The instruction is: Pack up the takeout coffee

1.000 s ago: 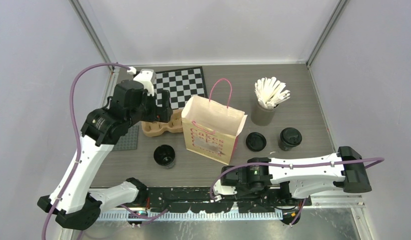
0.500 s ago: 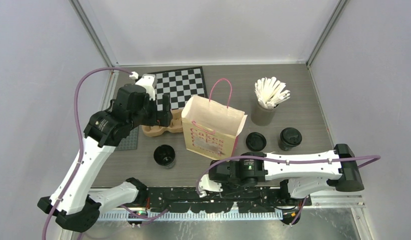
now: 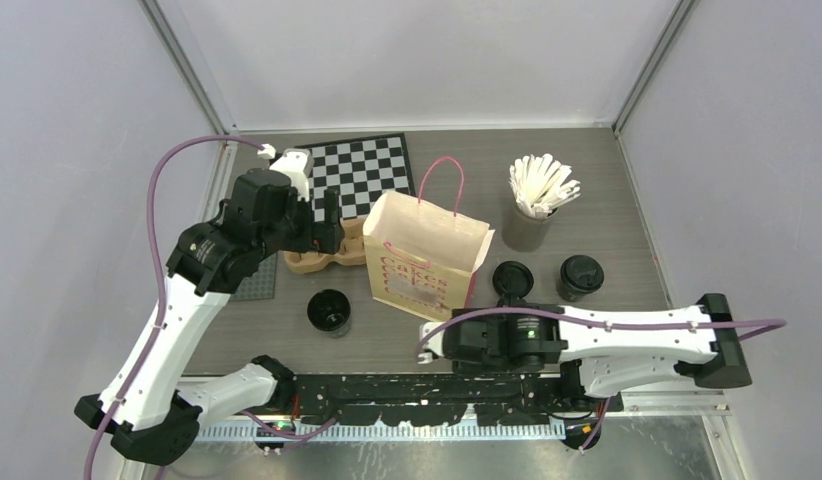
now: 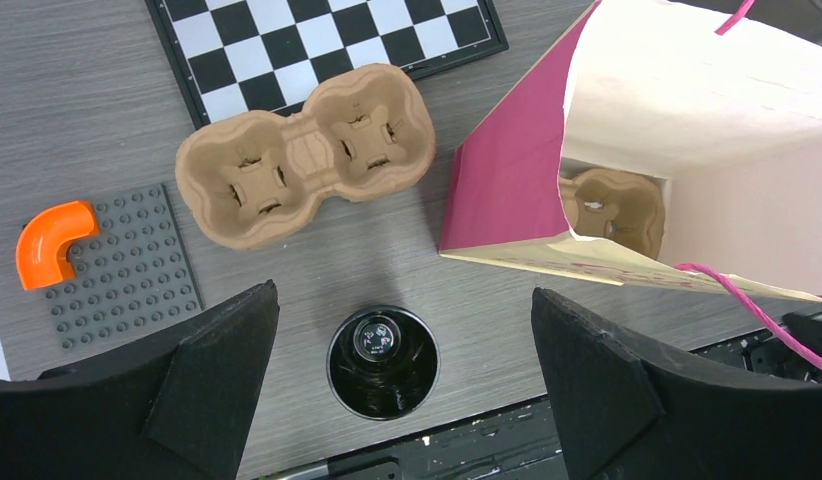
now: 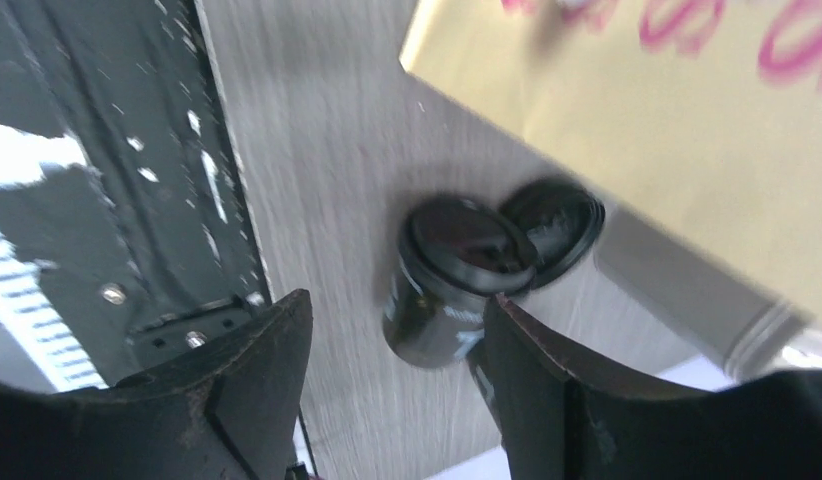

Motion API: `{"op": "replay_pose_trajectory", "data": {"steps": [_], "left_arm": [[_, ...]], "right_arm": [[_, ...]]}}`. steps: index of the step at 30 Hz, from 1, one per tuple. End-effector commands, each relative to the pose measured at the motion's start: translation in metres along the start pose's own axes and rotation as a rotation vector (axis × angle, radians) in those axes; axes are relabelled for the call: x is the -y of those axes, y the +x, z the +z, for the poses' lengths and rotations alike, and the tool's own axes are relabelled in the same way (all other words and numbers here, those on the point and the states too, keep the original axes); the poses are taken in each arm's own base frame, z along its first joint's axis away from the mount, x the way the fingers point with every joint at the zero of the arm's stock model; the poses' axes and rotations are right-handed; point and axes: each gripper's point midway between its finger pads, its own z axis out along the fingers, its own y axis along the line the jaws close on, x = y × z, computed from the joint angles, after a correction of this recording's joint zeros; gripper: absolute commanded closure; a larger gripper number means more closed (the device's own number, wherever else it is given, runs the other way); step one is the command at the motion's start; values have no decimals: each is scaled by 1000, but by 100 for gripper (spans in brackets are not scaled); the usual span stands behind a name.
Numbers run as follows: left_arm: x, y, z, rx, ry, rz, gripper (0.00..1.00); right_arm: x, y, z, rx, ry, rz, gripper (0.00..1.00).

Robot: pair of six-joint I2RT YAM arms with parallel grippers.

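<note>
An open black cup (image 3: 330,311) stands alone near the front edge, and looks empty in the left wrist view (image 4: 383,362). My left gripper (image 4: 404,320) hangs high over it, open, with nothing between its fingers; from the top it is by the pulp tray (image 3: 322,225). A lidded black cup (image 3: 579,277) and a loose black lid (image 3: 512,281) sit right of the paper bag (image 3: 427,258). My right gripper (image 5: 397,310) is open and low; the lidded cup (image 5: 449,285) and the lid (image 5: 559,225) lie beyond its tips, not held.
A brown two-pocket tray (image 4: 305,155) lies left of the bag, and another shows inside the bag (image 4: 612,208). A grey cup of white sticks (image 3: 532,215) stands at the back right. A chessboard (image 3: 362,170), an orange elbow (image 4: 55,240) and a grey studded plate (image 4: 127,265) lie at the left.
The right gripper was shut and now stands open; its arm has swung back toward the table from the front rail. The left arm has barely shifted.
</note>
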Motion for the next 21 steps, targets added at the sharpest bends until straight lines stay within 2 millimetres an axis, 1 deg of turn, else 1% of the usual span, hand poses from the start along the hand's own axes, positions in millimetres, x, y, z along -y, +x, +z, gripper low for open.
{"op": "replay_pose_trajectory", "data": {"steps": [1,6,8,11,12,14,16,19,21], "left_arm": [[1,-5,-8,27,14,-12,0],[4,-2,-11,24,34,-38,0],[6,0,-11,23,44,-51,0],[8,2,-11,23,57,-58,0],[8,2,-10,25,58,-59,0],[8,1,-9,24,56,-58,0],[9,1,-8,20,57,-59,0],[12,1,-7,19,75,-60,0],[14,1,-7,23,90,-60,0]], "right_arm": [[35,48,-20,-44,154,47,31],[70,69,-55,95,268,366,30],[84,80,-66,122,358,456,24],[101,89,-82,173,476,545,19],[104,91,-83,178,496,564,18],[103,99,-78,153,508,600,14],[103,107,-73,121,522,687,13],[98,114,-63,71,484,758,13],[87,112,-51,37,397,735,11]]}}
